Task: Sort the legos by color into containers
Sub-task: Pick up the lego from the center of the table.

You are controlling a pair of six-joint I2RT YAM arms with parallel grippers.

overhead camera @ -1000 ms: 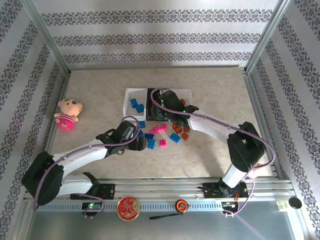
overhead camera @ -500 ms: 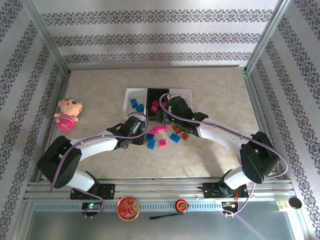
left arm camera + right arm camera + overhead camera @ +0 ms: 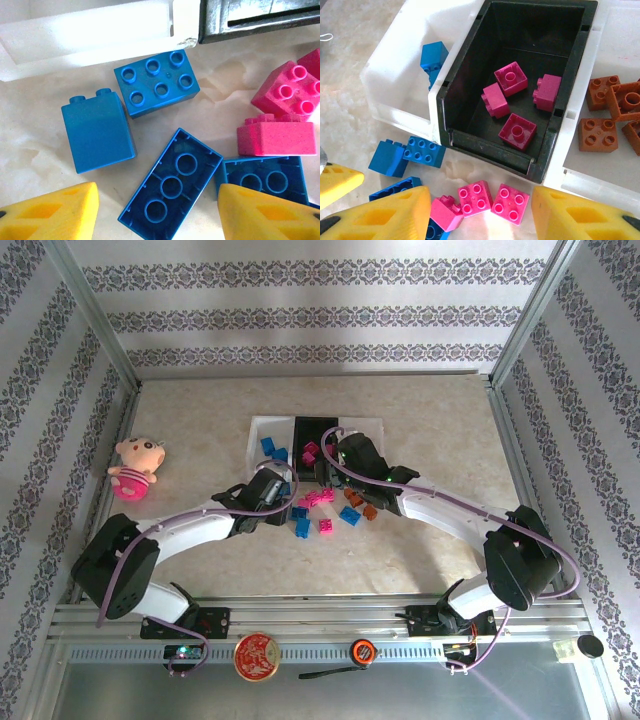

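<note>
- Black tray (image 3: pixel 492 152), middle of the row: four magenta bricks (image 3: pixel 510 77) inside.
- Left white tray (image 3: pixel 395 85): blue bricks (image 3: pixel 268 447) inside, at least two counted from above.
- Right white tray (image 3: pixel 615 170): several orange bricks (image 3: pixel 600 134) inside.
- Unsorted, on the tabletop (image 3: pixel 200 420) just near of the trays: a mixed cluster of loose blue bricks (image 3: pixel 97 132), loose pink bricks (image 3: pixel 510 202) and a few loose orange bricks (image 3: pixel 360 502).
- Left fingers (image 3: pixel 55 212): apart, straddling an upside-down blue brick (image 3: pixel 172 185). A gap shows on its left side, so no clamp yet as far as visible.
- Right fingers (image 3: pixel 385 215): apart, empty, well above the three pink bricks lying just near of the black tray.
- Judgement: roughly half done. Each colour has its tray started, with no brick seen in a wrong one. About a dozen bricks remain on the tabletop, blue the largest share.
</note>
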